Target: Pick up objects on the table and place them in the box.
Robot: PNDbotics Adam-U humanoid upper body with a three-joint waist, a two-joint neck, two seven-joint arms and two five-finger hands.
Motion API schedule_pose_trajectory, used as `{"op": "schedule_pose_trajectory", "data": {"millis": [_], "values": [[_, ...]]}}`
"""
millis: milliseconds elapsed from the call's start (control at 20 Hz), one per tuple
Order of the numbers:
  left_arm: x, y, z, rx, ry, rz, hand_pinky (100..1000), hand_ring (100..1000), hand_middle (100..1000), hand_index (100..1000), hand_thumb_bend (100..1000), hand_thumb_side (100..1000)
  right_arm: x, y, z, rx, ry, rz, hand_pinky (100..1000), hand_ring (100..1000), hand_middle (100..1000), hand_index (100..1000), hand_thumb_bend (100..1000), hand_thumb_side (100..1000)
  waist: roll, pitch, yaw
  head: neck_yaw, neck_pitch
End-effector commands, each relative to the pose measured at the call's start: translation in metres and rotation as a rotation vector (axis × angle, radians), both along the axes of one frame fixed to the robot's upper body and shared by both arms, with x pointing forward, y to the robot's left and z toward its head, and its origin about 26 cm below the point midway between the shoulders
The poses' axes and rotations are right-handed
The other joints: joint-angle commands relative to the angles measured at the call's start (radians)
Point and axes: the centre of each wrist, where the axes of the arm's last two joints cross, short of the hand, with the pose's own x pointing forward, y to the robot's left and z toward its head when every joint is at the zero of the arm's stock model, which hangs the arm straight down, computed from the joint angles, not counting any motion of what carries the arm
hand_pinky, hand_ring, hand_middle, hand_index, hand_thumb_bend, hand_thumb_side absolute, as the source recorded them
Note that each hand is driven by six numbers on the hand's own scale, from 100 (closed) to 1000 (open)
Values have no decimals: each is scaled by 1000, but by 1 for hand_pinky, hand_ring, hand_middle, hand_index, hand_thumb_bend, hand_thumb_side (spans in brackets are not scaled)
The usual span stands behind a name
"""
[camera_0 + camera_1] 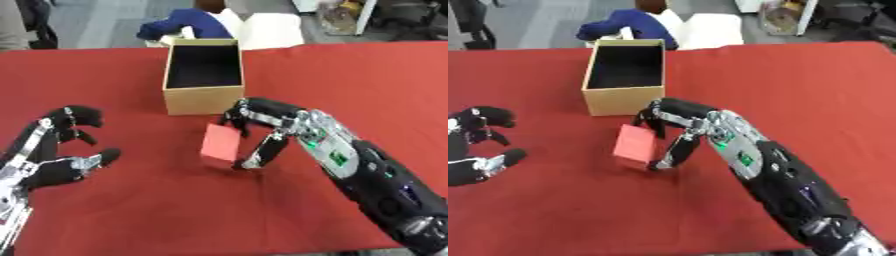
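A small red block (pixel 220 144) is held just above the red tablecloth just in front of the open cardboard box (pixel 204 98). The box's dark inside shows nothing. My right hand (pixel 265 121) reaches in from the lower right and is curled round the block, fingers at its top edge and thumb (pixel 262 151) at its right side. The block looks to be a little off the cloth. My left hand (pixel 59 148) hovers at the lower left, away from the block, with fingers loosely curled and nothing in it.
The red tablecloth (pixel 350 80) covers the whole table. Beyond the far edge, behind the box, are a blue-sleeved figure (pixel 185 22) and white items (pixel 267 27).
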Motion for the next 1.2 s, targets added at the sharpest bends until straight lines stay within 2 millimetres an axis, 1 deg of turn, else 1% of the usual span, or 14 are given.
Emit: {"op": "schedule_pose_trajectory", "data": {"millis": [50,200,250,300,600,850,1200], "values": [[2,0,9,4,-27,-9,556,726,677,742,692,287,2,-7,26,25,-53,-11,549,408,312,430,466,100,4,-14,-1,-2,6],[2,0,9,1,-27,-5,556,726,677,742,689,288,2,-9,41,39,-76,-11,552,410,313,430,466,100,4,-13,-1,-2,4],[2,0,9,0,-27,-3,555,727,678,742,684,288,2,-10,47,41,-88,-11,555,412,314,431,424,100,4,-12,-1,-2,4],[2,0,10,-1,-27,-2,555,727,678,742,681,289,2,-11,53,41,-99,-12,558,415,316,432,465,100,4,-12,0,-2,4],[3,-5,14,-12,-44,-10,555,730,679,742,679,289,11,-24,81,1,-162,-52,574,433,326,440,469,100,7,-2,18,-12,-10],[6,-15,23,-47,-77,-25,554,729,678,741,681,283,28,-42,97,-19,-210,-136,590,446,337,451,469,100,11,14,50,-35,-33],[9,-32,39,-76,-128,-82,553,729,677,741,684,279,52,-61,117,-35,-285,-259,601,460,348,462,465,100,6,46,120,-75,-77]]}}
